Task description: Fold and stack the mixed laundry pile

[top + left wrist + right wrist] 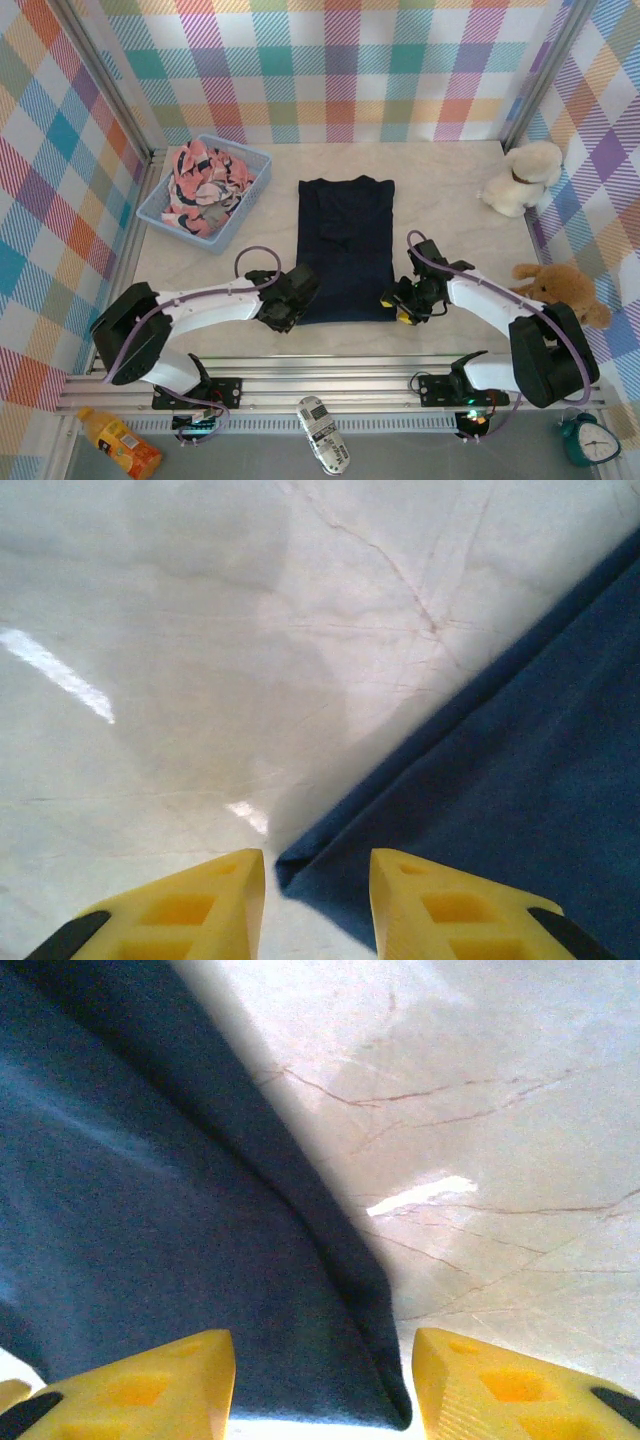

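Straddling near corners of the T-shirt (345, 245), left tool (318, 885) and right tool (322, 1360) hang jaws apart, low over the bench (200, 630), placed to pinch and fold.

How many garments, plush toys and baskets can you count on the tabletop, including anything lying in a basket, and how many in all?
Garments: 2 (navy T-shirt, pink printed garment)
Plush toys: 2 (white plush dog, brown plush toy)
Baskets: 1 (light blue basket)
Total: 5
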